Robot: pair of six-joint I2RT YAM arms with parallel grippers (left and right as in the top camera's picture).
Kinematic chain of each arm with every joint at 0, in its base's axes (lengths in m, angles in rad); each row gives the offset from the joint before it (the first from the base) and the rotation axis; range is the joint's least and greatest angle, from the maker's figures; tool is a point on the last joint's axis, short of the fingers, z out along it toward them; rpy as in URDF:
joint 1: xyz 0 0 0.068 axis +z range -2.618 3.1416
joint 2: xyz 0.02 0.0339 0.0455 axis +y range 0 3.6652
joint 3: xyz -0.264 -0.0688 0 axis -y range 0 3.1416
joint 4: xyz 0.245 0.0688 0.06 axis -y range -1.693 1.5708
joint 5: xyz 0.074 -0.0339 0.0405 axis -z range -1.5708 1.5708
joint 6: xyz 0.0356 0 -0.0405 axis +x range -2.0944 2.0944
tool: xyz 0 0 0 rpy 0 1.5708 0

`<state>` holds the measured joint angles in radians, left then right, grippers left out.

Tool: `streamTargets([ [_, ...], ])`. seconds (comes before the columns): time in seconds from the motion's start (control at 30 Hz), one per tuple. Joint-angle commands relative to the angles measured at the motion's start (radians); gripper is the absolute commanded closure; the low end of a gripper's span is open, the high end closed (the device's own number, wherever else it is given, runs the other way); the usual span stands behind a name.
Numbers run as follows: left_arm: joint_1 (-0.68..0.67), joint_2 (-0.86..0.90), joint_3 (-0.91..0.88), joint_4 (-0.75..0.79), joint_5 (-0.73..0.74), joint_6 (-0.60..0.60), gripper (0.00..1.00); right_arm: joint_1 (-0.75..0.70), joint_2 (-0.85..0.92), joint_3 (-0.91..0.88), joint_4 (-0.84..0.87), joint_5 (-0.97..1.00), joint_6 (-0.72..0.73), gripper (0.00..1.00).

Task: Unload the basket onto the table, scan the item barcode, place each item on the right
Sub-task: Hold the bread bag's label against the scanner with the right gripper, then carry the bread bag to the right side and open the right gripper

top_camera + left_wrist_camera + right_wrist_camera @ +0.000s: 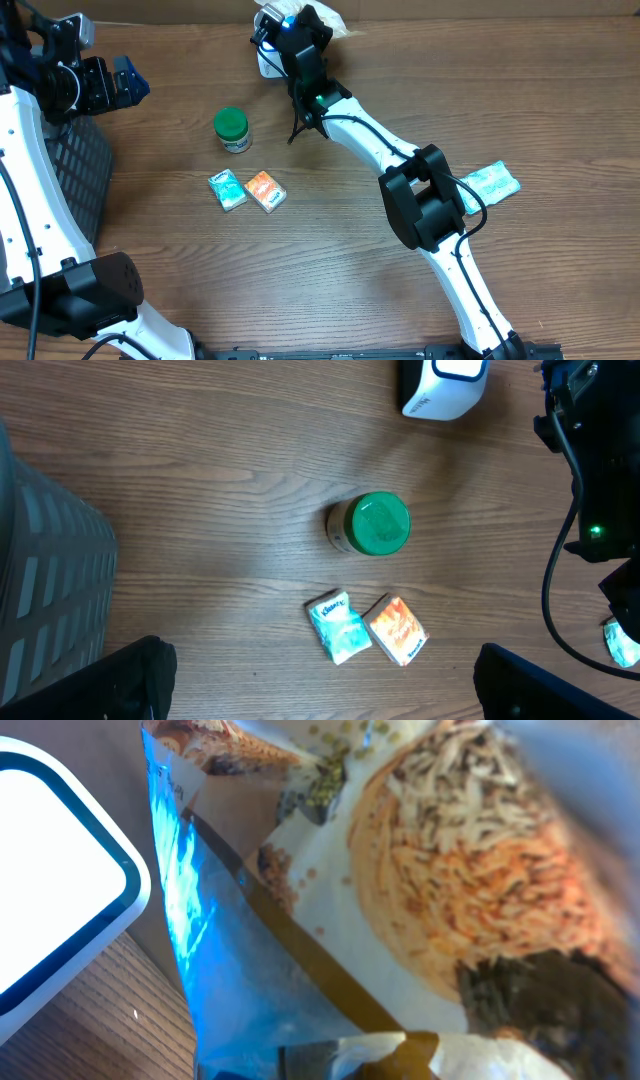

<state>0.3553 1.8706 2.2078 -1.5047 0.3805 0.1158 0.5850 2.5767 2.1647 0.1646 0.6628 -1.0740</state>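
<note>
**Your right gripper point(292, 30) has the food packet point(338, 24) at the scanner point(265, 64).**
Overhead, your right fingers are clamped on the packet right beside the scanner. Your left gripper point(127, 82) hangs well to the scanner's left, fingers spread wide. In your left wrist view, the green-lidded jar point(370, 525) stands on the scanner's near side, with the teal pack point(338, 626) and orange pack point(397, 630) farther out. In your right wrist view, the packet's printed face sits close against the scanner's white edge.
</note>
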Motion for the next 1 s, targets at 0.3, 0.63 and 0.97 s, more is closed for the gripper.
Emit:
streamTargets([
  [0.3, 0.003, -0.020, 0.020, -0.002, 0.001, 0.019, 0.00, -0.030, -0.373, 0.014, -0.477, -0.258, 0.616, 0.96],
  [0.63, 0.003, -0.020, 0.020, -0.002, 0.001, 0.019, 0.00, -0.162, -0.782, 0.014, -1.060, -0.615, 1.317, 0.96],
  [0.97, 0.003, -0.020, 0.020, -0.002, 0.001, 0.019, 0.00, -0.550, -0.857, -0.029, -1.633, -0.775, 1.490, 0.96],
])
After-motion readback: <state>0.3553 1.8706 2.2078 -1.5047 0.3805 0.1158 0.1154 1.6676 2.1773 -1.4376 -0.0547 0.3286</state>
